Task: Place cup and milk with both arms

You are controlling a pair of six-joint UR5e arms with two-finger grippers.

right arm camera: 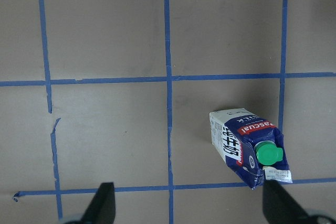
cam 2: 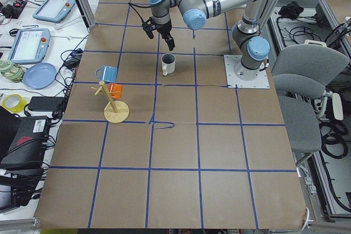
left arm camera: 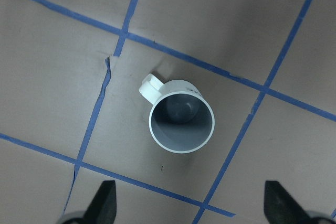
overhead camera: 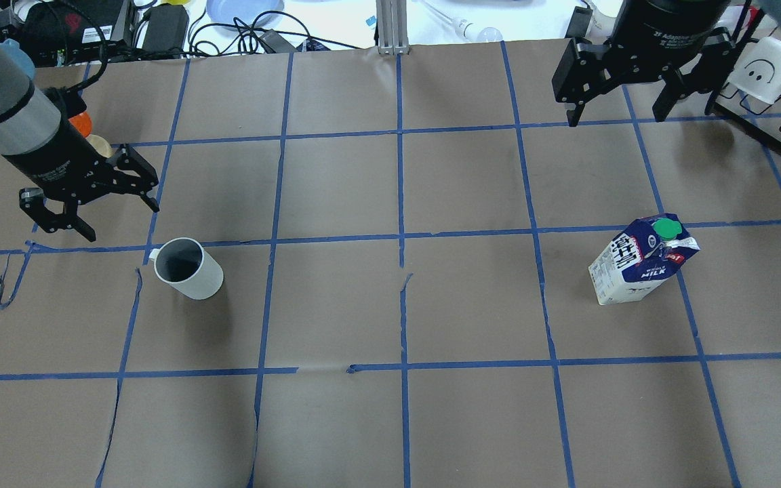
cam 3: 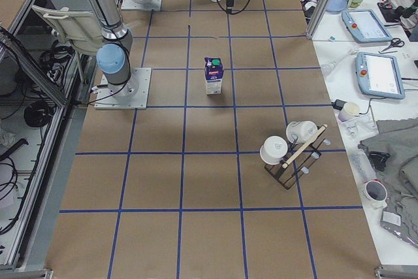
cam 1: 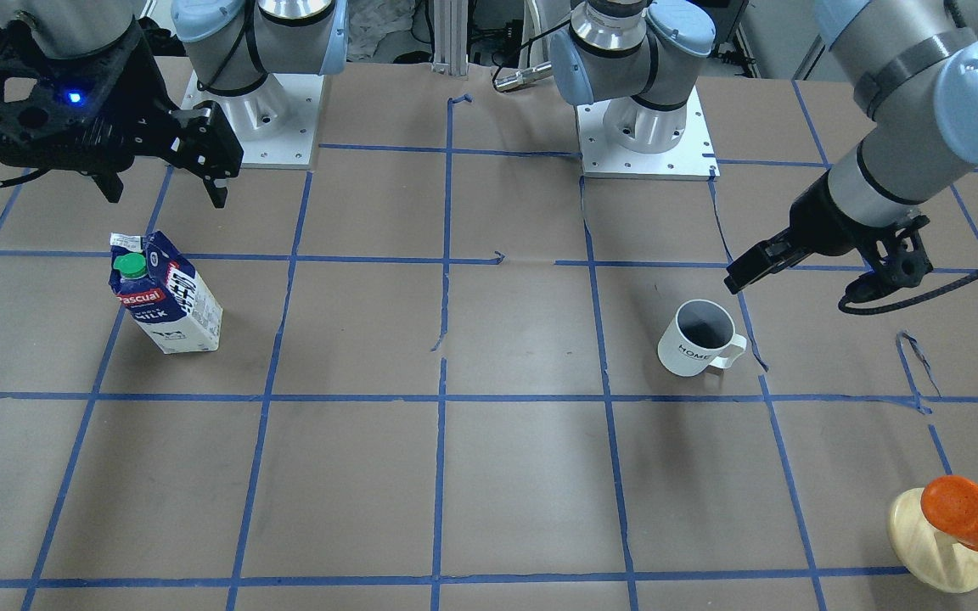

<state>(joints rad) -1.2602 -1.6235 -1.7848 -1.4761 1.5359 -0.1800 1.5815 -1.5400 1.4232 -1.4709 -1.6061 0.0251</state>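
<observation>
The white cup (overhead camera: pixel 190 271) with a dark grey inside stands upright on the table's left half, handle toward the far left; it also shows in the front view (cam 1: pixel 697 339) and the left wrist view (left arm camera: pixel 182 121). My left gripper (overhead camera: pixel 121 220) is open and empty, hovering just beyond the cup and to its left. The blue and white milk carton (overhead camera: pixel 641 264) with a green cap stands upright on the right half; it also shows in the front view (cam 1: pixel 168 297) and the right wrist view (right arm camera: pixel 247 145). My right gripper (overhead camera: pixel 617 115) is open and empty, high above the table beyond the carton.
An orange cup on a wooden stand (cam 1: pixel 964 518) is at the table's far left edge, with a blue mug (cam 2: pixel 107 73) on the same stand. A black rack with white cups (overhead camera: pixel 770 68) stands at the far right. The arm bases (cam 1: pixel 646 127) sit at the robot's edge.
</observation>
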